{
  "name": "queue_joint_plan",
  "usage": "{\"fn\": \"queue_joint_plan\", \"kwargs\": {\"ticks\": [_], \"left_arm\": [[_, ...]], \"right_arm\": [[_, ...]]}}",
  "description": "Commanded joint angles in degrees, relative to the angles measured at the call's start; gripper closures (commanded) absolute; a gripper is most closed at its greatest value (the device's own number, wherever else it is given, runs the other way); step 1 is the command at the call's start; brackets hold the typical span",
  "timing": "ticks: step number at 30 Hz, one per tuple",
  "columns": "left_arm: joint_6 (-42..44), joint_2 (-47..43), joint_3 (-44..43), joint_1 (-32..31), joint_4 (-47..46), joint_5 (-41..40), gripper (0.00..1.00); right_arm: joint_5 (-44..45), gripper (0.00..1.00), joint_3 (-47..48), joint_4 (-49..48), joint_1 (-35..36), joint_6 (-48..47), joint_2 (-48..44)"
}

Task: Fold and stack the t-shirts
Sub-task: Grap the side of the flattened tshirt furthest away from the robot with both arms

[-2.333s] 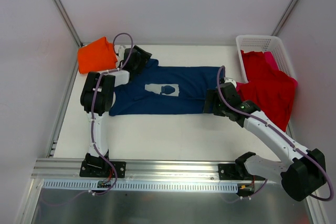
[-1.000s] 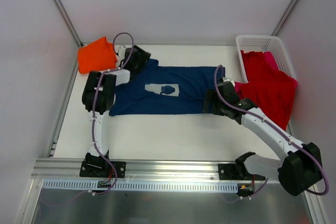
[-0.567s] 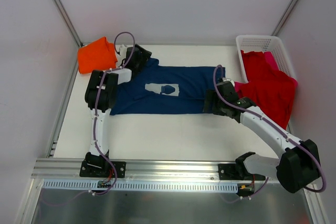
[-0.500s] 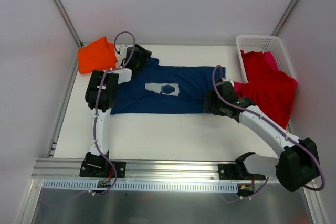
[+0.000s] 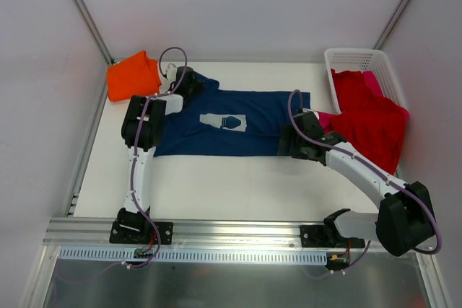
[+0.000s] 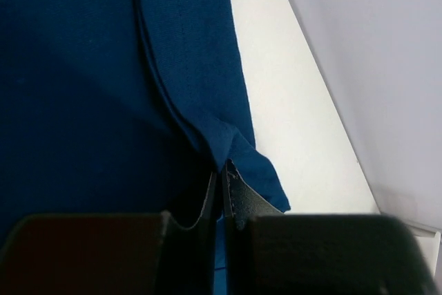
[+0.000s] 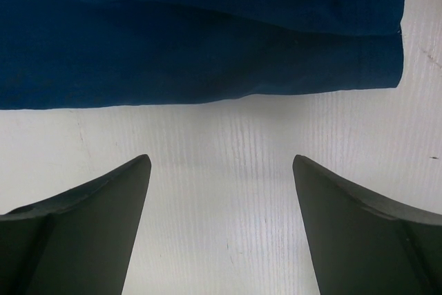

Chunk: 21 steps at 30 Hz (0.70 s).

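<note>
The navy t-shirt (image 5: 231, 124) with a pale chest print lies flat across the middle of the table. My left gripper (image 5: 187, 81) is at its far left corner. In the left wrist view the jaws (image 6: 222, 172) are shut on a raised fold of navy cloth (image 6: 186, 67). My right gripper (image 5: 286, 142) is low at the shirt's near right corner. It stands open (image 7: 221, 164) over bare table, and the navy hem (image 7: 207, 67) lies just beyond the fingertips. An orange t-shirt (image 5: 131, 76) lies folded at the far left.
A white lattice basket (image 5: 357, 57) stands at the far right. A red t-shirt (image 5: 372, 120) spills out of it onto the table, with pink cloth (image 5: 374, 81) behind. Pale walls close in the back and both sides. A metal rail (image 5: 238, 232) runs along the near edge.
My left gripper has shut on the navy t-shirt's far left corner, which it held open over a moment ago. My right arm has slid slightly left along the hem, still open.
</note>
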<state>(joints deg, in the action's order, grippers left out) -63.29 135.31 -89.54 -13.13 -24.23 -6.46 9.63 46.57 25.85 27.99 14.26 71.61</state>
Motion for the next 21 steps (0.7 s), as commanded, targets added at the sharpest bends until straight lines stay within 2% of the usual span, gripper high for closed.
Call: {"fn": "queue_joint_plan", "kwargs": {"ticks": [1,7,14,18,20,21], "left_arm": [[0.6,0.5,-3.2,-0.2,2.6,-0.7,1.0],[4.6,-2.0,-3.9,-0.1,3.2,-1.0,1.0],[10.4,-10.2,-2.4,0.0,4.4,1.6,1.0],[10.0,-14.6,2.1,-0.1,4.3,2.4,1.0],[9.2,-16.7,5.0,-0.1,4.1,2.8,1.0],[9.1,-17.4,5.9,0.0,3.9,2.9,1.0]], "right_arm": [[-0.2,0.12,1.9,-1.0,-0.4,-0.8,0.4],[-0.8,0.12,1.9,-1.3,-0.4,-0.4,0.5],[0.5,0.12,3.1,-2.5,-1.2,-1.8,1.6],[0.7,0.12,10.9,-4.0,-3.7,-4.5,6.3],[-3.2,0.11,18.9,-5.6,-6.4,-7.1,13.2],[-9.3,0.11,22.5,-5.5,-7.6,-7.8,16.2]]}}
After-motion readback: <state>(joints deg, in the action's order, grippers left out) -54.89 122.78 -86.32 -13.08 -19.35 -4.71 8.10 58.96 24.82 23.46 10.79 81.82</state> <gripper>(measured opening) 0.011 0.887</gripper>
